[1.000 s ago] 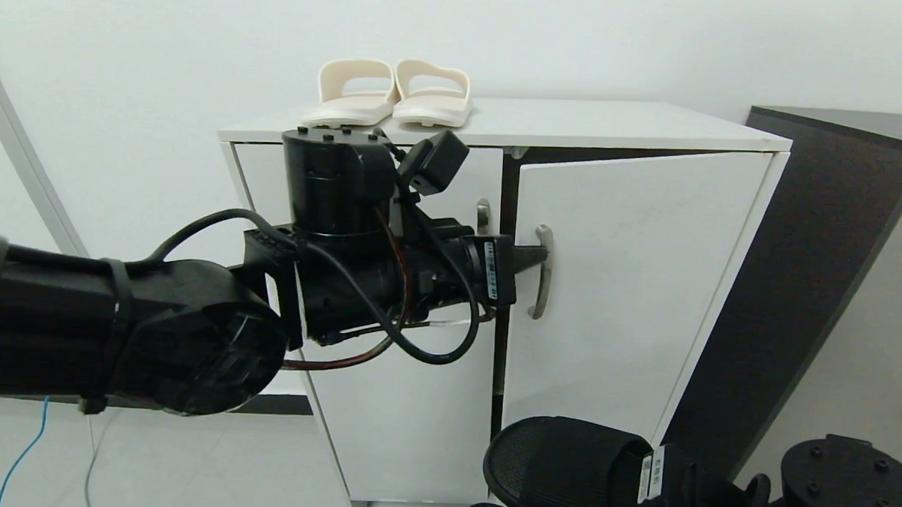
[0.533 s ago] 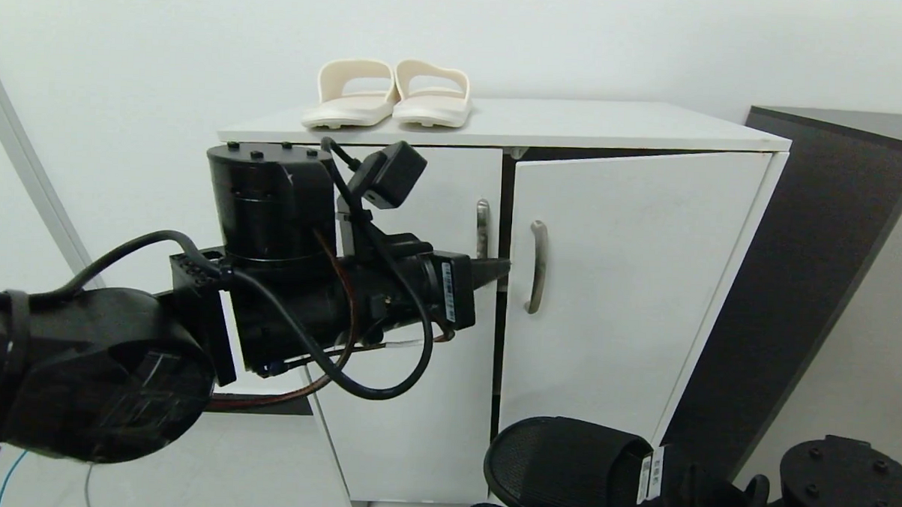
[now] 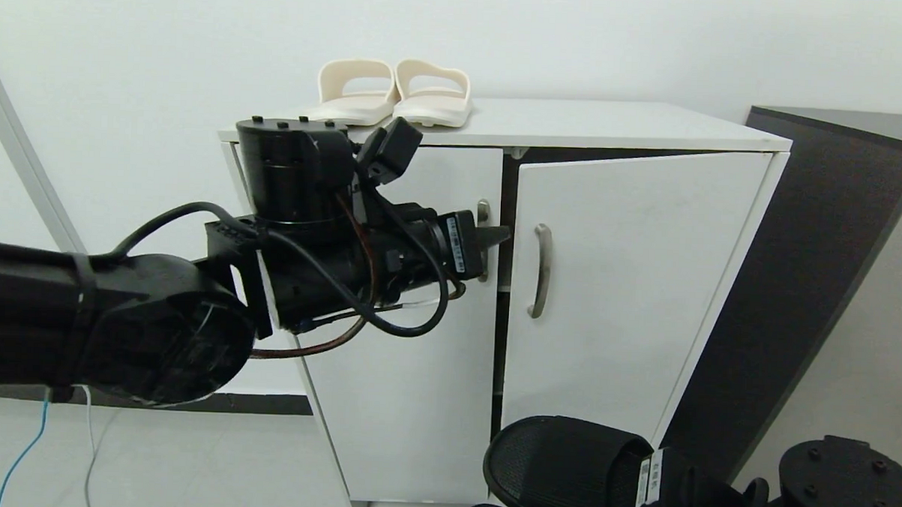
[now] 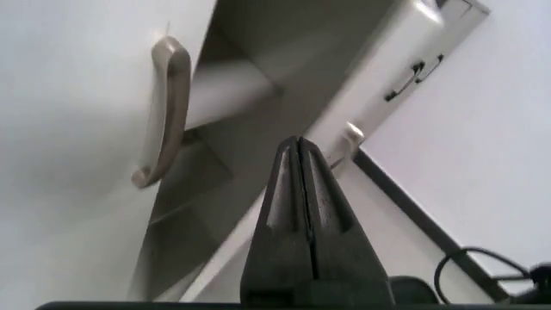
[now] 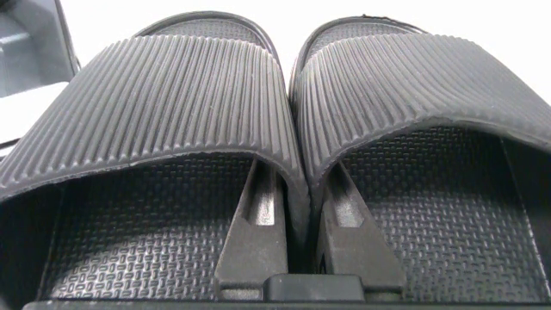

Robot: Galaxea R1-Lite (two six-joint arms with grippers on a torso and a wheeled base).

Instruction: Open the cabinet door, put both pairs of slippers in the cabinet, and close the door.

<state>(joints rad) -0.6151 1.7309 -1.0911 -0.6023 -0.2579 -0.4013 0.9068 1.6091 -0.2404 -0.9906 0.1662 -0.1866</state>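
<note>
The white cabinet has two doors; the right door stands slightly ajar, leaving a dark gap beside the left door. My left gripper is shut and empty, its tip at that gap next to the left door's handle and left of the right handle. The left wrist view has the shut fingers before the gap, with a metal handle to one side. Beige slippers lie on the cabinet top. My right gripper pinches the black slippers together, low in front of the cabinet.
A dark grey cabinet stands close against the white cabinet's right side. A white wall is behind. Thin cables hang at the lower left over the light floor.
My left gripper left the right door's handle, drew back to the left and lower, then rose to the gap by the left handle. The right door stays slightly ajar. The black slippers have not moved.
</note>
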